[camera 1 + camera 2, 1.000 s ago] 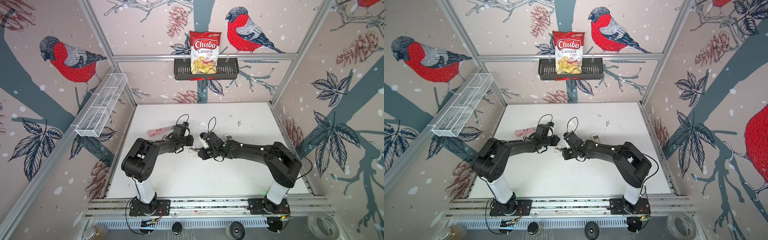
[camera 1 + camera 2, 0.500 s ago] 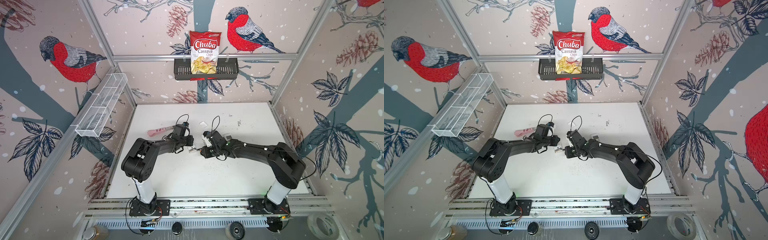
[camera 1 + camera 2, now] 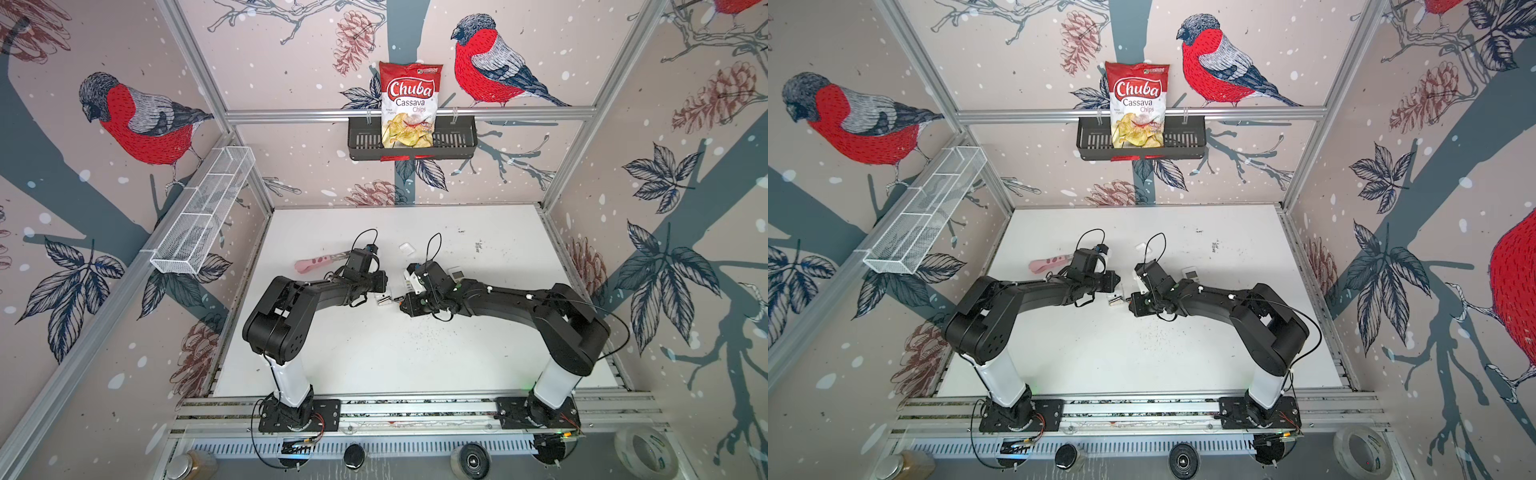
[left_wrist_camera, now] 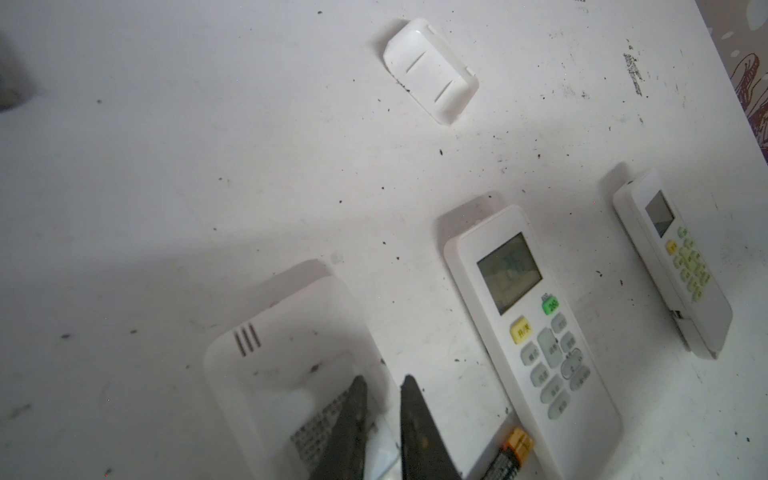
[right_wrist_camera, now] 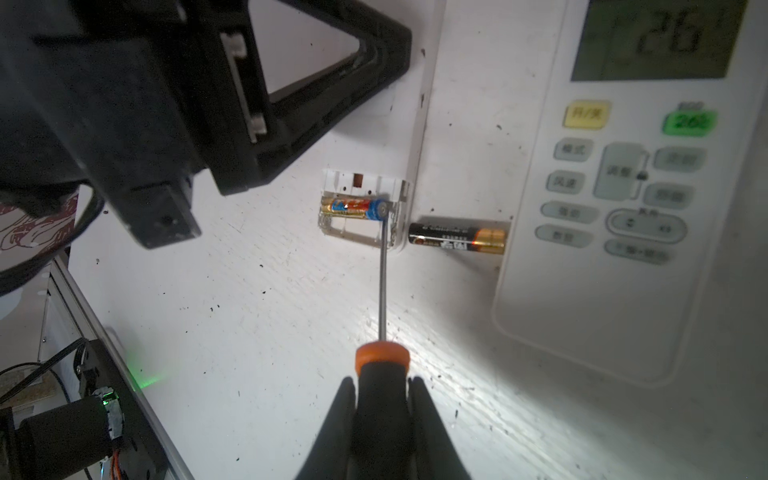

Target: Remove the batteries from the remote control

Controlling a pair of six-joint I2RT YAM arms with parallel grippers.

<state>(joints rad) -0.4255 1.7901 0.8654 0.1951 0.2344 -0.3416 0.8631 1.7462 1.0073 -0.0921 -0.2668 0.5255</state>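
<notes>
A white remote control point(image 4: 266, 374) lies face down, and my left gripper point(image 4: 384, 380) is shut on its side edge. Its open battery bay point(image 5: 361, 208) holds one red, gold and blue battery point(image 5: 353, 208). My right gripper point(image 5: 382, 382) is shut on the orange-and-black screwdriver point(image 5: 382, 361), whose tip touches that battery's blue end. A black battery with a gold band point(image 5: 457, 239) lies loose on the table beside the bay, also visible in the left wrist view point(image 4: 511, 453). In both top views the grippers point(image 3: 381, 291) point(image 3: 405, 302) face each other mid-table.
Two more white remotes lie face up next to the held one, a larger point(image 4: 532, 332) and a smaller point(image 4: 673, 266). A white battery cover point(image 4: 430, 68) lies further back. A pink tool point(image 3: 311, 264) rests behind the left arm. The table point(image 3: 374, 353) is white.
My right wrist has shifted slightly to the right, still holding the screwdriver at the remote's end. The left arm has not moved.
</notes>
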